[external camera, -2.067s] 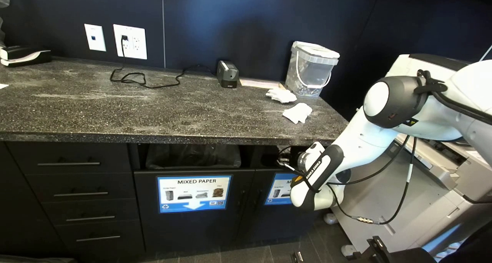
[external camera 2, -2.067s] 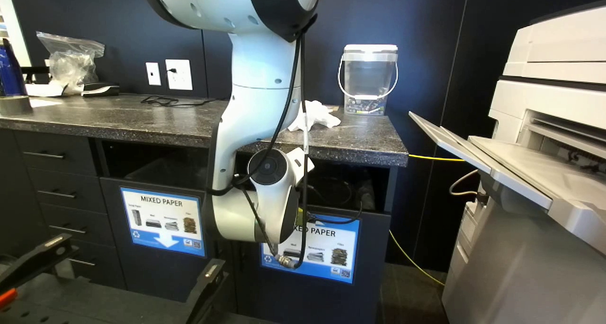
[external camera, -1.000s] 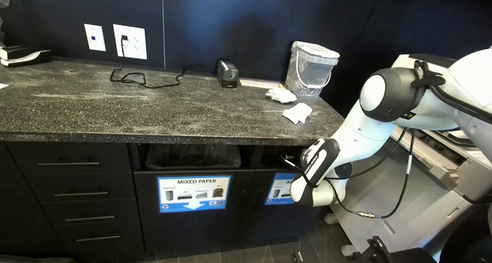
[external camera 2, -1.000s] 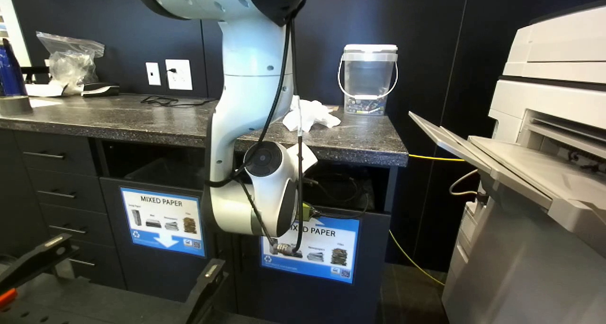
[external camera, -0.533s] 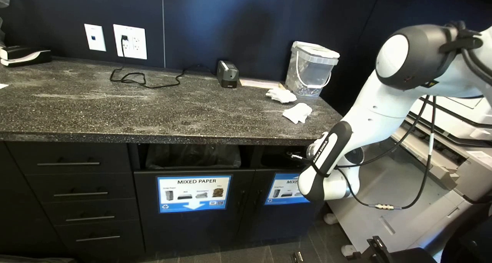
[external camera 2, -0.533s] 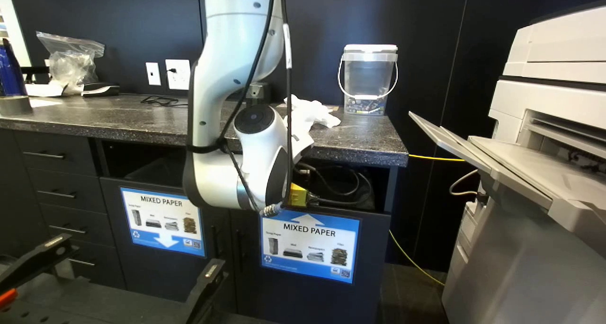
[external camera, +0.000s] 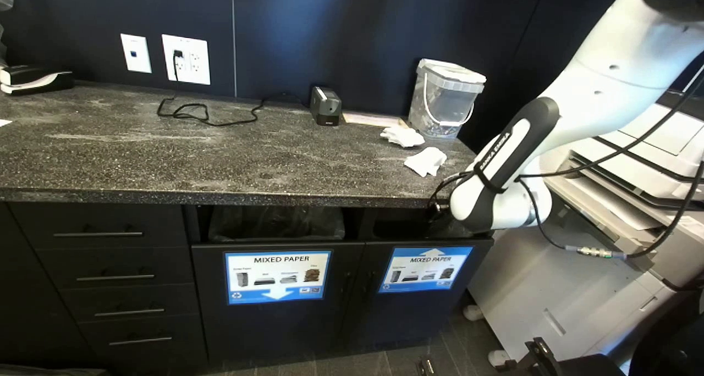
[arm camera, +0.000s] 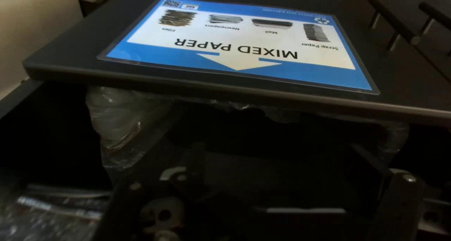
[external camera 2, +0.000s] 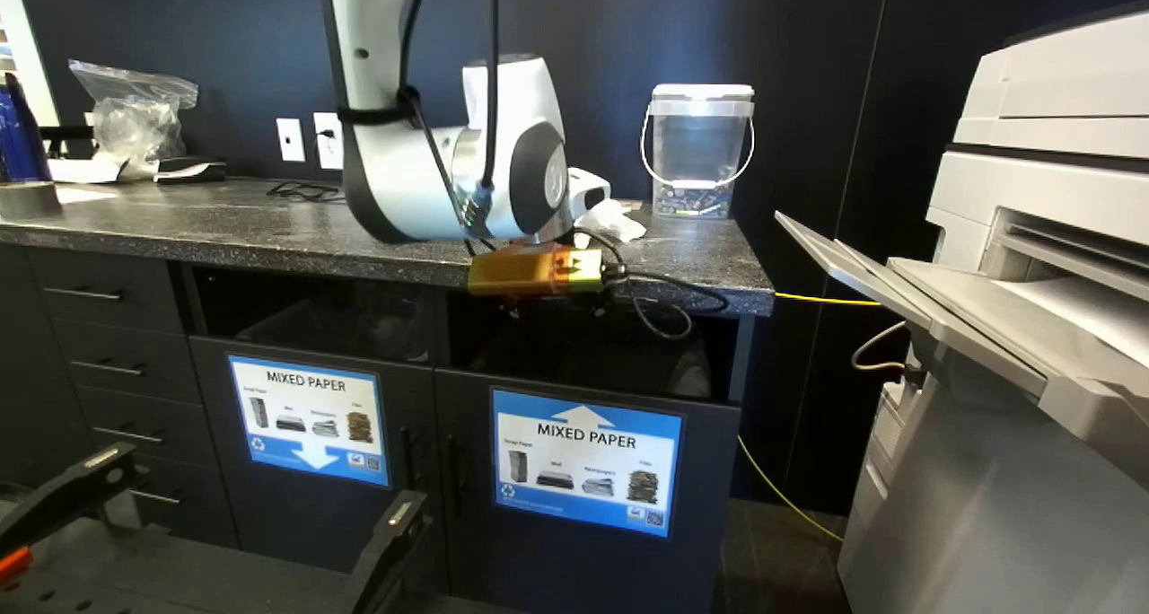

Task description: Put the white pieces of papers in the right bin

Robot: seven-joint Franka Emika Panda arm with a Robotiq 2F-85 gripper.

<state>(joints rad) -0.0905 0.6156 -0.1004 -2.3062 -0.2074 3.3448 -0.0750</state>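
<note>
My gripper (arm camera: 276,153) spread wide at the right bin (arm camera: 151,138), white papers (external camera: 425,162) on the counter (external camera: 247,161)

In the wrist view I have the fingers (arm camera: 400,195) well apart, sitting near seven and four o'clock. The space between them is dark, with a thin pale strip low in it that I can't identify. Whether either finger touches the clear liner (arm camera: 114,117), bunched at nine o'clock, I cannot tell. Toward twelve I see the cabinet door (arm camera: 81,54) and its MIXED PAPER sign (arm camera: 239,47), upside down.

In an exterior view the gripper is mostly lost in shadow below the counter's front edge, and the yellow box (external camera 2: 539,271) at the wrist hangs before that edge. The printer (external camera 2: 996,452) stands well apart, between three and four o'clock from it.

In an exterior view two crumpled scraps lie on the counter, the farther scrap (external camera: 402,137) at half past ten from the nearer, just apart. From the nearer, the lidded bucket (external camera: 446,98) stands at one o'clock, the pencil sharpener (external camera: 326,106) at ten, and my arm (external camera: 583,106) has its lower end at four, a cable (external camera: 597,252) sagging beneath.
</note>
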